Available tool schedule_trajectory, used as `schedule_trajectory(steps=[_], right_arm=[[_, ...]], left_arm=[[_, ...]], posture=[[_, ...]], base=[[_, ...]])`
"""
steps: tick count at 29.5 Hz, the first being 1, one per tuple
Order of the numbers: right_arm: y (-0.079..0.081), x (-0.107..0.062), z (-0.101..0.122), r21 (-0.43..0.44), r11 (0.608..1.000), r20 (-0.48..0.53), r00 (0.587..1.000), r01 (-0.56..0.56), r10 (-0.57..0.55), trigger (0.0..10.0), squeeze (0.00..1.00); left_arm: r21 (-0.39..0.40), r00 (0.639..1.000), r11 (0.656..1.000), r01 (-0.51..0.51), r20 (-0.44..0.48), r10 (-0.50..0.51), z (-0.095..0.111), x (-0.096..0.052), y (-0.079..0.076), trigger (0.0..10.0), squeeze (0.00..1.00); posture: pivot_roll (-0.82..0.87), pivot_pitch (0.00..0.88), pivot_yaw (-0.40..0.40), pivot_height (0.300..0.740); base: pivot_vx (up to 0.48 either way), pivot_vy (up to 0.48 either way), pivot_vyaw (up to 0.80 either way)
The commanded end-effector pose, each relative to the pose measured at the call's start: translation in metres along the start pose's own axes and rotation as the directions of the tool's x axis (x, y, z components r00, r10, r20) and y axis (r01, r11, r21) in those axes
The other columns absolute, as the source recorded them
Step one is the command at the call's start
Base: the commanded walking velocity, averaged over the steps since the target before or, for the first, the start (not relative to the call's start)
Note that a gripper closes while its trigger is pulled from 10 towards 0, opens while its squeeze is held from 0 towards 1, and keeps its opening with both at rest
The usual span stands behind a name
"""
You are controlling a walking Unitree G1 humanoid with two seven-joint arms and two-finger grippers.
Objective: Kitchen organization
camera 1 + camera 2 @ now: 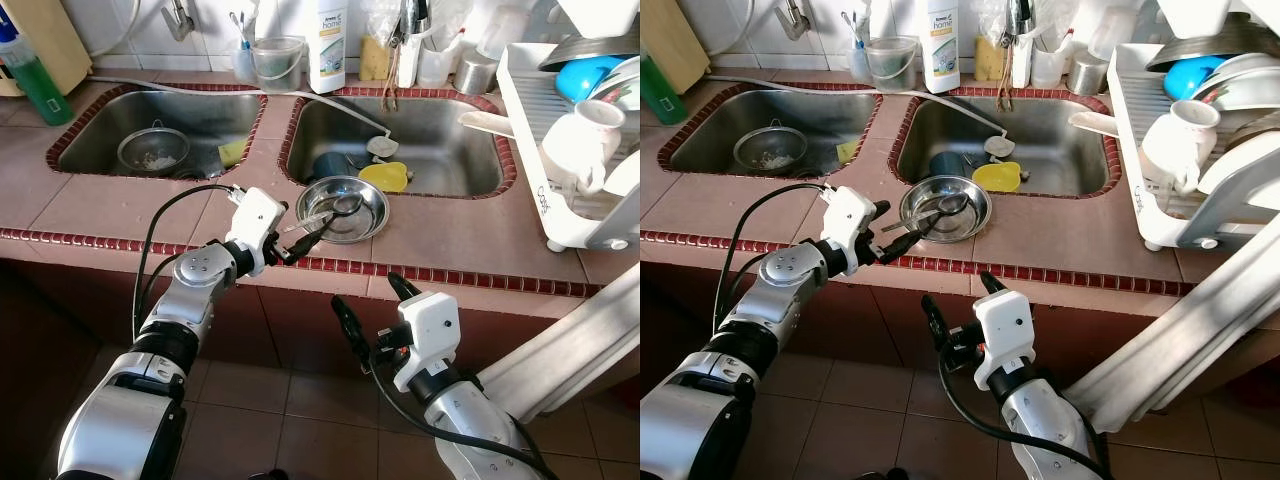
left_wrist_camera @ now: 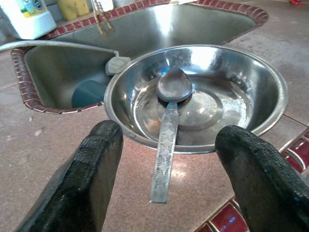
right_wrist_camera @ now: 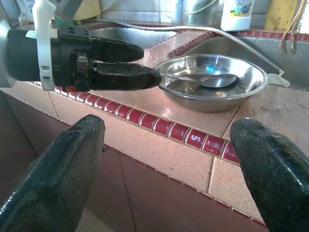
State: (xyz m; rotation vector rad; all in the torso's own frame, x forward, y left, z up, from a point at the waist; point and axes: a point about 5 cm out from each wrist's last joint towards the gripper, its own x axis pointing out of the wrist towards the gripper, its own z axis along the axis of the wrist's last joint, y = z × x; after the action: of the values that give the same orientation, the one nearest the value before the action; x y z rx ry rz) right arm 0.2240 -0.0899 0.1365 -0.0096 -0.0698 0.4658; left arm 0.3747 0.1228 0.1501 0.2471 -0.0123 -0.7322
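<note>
A shiny steel bowl (image 1: 362,224) stands on the tiled counter just in front of the right sink. A metal spoon (image 2: 167,140) lies in it, its scoop inside and its handle sticking out over the rim onto the counter. My left gripper (image 1: 297,244) is open at the counter's front edge. Its two black fingers (image 2: 87,179) stand either side of the spoon handle without touching it. My right gripper (image 1: 372,298) hangs open below and in front of the counter edge. It points at the bowl (image 3: 212,79) with nothing between its fingers.
A white dish rack (image 1: 560,190) with cups and bowls stands at the right. The right sink (image 1: 440,130) holds a yellow item and a blue cup; the left sink has a strainer (image 1: 152,150). Bottles (image 1: 327,45) and jars line the back wall.
</note>
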Motion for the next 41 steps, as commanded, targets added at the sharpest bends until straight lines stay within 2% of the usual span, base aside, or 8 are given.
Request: schedule_trajectory(steps=[1,31,34,35,36,39,40,41], right_arm=[[0.004,-0.001,0.004,0.001,1.0,0.009,1.0,-0.01,0.01,10.0,0.0],[0.004,-0.001,0.005,0.003,1.0,0.004,1.0,-0.003,0.003,10.0,0.0],[0.004,-0.001,0.005,0.004,1.0,0.003,1.0,-0.002,0.002,10.0,0.0],[0.004,-0.001,0.005,0.004,1.0,0.003,1.0,-0.002,0.002,10.0,0.0],[0.004,-0.002,0.004,0.004,1.0,0.002,1.0,-0.002,0.002,10.0,0.0],[0.004,-0.001,0.004,0.005,1.0,0.002,1.0,-0.002,0.002,10.0,0.0],[0.004,-0.001,0.004,0.005,1.0,0.002,1.0,-0.002,0.002,10.0,0.0],[0.005,-0.001,0.004,0.005,1.0,0.002,1.0,-0.002,0.002,10.0,0.0]], left_arm=[[0.013,1.0,1.0,-0.009,-0.008,0.009,0.0,-0.003,0.006,0.0,0.0],[0.011,0.999,1.0,0.007,-0.037,-0.007,-0.01,-0.009,0.006,0.3,0.0],[0.012,0.999,1.0,0.01,-0.039,-0.009,-0.01,-0.009,0.005,2.5,0.0],[0.016,0.999,1.0,0.01,-0.04,-0.009,-0.01,-0.009,0.005,8.9,0.0],[0.019,0.999,1.0,0.009,-0.041,-0.008,-0.01,-0.009,0.005,10.0,0.0],[0.022,0.999,1.0,0.009,-0.042,-0.008,-0.01,-0.009,0.005,10.0,0.0],[0.022,0.999,1.0,0.012,-0.041,-0.011,-0.009,-0.009,0.005,10.0,0.32],[0.023,0.999,1.0,0.014,-0.039,-0.013,-0.009,-0.009,0.005,10.0,0.32]], posture=[[-0.21,0.131,0.073,0.74],[-0.2,0.148,0.077,0.74],[-0.2,0.15,0.077,0.74],[-0.21,0.149,0.078,0.74],[-0.21,0.149,0.078,0.74],[-0.2,0.15,0.077,0.74],[-0.2,0.15,0.077,0.74],[-0.2,0.15,0.077,0.74]], base=[[0.0,0.0,0.0],[0.0,0.0,0.0],[0.0,0.0,0.0],[0.0,0.0,0.0],[0.0,0.0,0.0],[0.0,0.0,0.0],[0.0,0.0,0.0],[0.0,0.0,0.0]])
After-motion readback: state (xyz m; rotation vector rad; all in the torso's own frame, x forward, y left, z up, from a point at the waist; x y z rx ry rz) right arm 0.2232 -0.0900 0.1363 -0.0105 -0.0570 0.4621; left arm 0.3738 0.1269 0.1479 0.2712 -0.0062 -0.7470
